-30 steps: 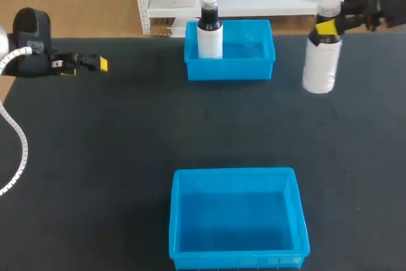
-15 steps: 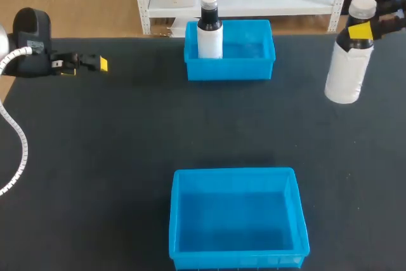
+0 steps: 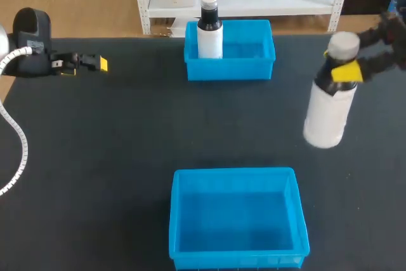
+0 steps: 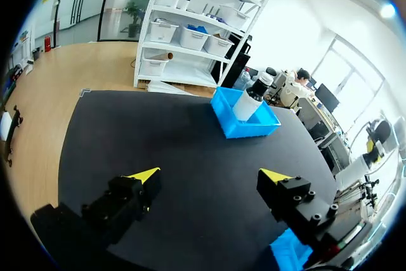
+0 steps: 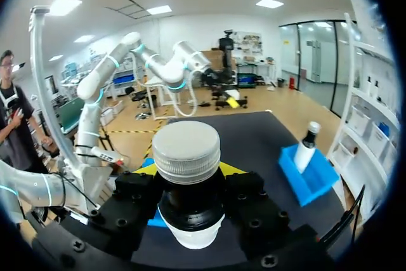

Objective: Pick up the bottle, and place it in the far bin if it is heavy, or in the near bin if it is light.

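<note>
- White plastic bottle [image 3: 328, 115] is hanging above the black surface [image 3: 127, 131], right pincer [image 3: 346, 72] gripping its neck.
- Left pincer [image 4: 211, 174] is standing open.
- Centring it upright over the near blue plastic bin [image 3: 236, 176] or far blue plastic bin [image 3: 229, 71] before lowering is advised.

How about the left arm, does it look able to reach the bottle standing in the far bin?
Likely yes: the left gripper is open and empty, with only bare table between it and the bottle at the far bin's left end.
</note>
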{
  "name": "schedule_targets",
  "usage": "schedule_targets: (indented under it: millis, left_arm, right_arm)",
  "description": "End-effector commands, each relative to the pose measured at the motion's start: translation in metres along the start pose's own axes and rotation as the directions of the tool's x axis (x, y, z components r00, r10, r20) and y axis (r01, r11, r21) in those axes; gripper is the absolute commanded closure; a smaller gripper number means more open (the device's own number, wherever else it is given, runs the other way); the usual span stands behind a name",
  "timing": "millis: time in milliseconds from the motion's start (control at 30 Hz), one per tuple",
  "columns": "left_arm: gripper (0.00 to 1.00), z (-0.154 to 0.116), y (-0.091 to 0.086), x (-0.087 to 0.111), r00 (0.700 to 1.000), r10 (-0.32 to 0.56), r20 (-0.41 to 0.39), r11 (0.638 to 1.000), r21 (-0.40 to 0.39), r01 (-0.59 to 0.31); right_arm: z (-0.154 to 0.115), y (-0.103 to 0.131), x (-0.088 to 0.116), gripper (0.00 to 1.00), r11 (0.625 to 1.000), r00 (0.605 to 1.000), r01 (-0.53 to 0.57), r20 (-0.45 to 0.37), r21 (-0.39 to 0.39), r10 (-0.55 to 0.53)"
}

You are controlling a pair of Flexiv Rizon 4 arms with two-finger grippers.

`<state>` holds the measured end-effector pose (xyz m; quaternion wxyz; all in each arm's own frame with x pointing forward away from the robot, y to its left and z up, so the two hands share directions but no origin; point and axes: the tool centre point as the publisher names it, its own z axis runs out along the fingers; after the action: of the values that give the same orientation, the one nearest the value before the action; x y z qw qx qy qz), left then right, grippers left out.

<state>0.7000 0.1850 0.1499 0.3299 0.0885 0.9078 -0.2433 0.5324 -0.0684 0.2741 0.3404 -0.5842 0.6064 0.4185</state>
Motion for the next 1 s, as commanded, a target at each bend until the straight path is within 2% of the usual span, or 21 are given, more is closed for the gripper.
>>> schedule_targets:
  millis: [33,200,400,733,1000]
  left_arm:
    - [0.0,0.0,0.0,0.0,1.0,0.0,0.0,1.0,0.0,0.0]
    - [0.0,0.0,0.0,0.0,1.0,0.0,0.0,1.0,0.0,0.0]
    - [0.0,0.0,0.0,0.0,1.0,0.0,0.0,1.0,0.0,0.0]
    - [0.0,0.0,0.0,0.0,1.0,0.0,0.0,1.0,0.0,0.0]
    - [0.0,0.0,0.0,0.0,1.0,0.0,0.0,1.0,0.0,0.0]
  right_arm:
    - [0.022,0.01,-0.007,1.0,0.995,0.999,0.035,0.014,-0.091,-0.034]
    - [0.048,0.035,-0.019,1.0,0.978,0.995,0.096,0.051,-0.186,-0.088]
    - [0.074,0.052,-0.025,1.0,0.951,0.988,0.15,0.085,-0.271,-0.132]
    - [0.121,0.092,-0.015,1.0,0.888,0.971,0.238,0.1,-0.394,-0.216]
    - [0.152,0.098,-0.006,1.0,0.864,0.965,0.262,0.104,-0.43,-0.241]
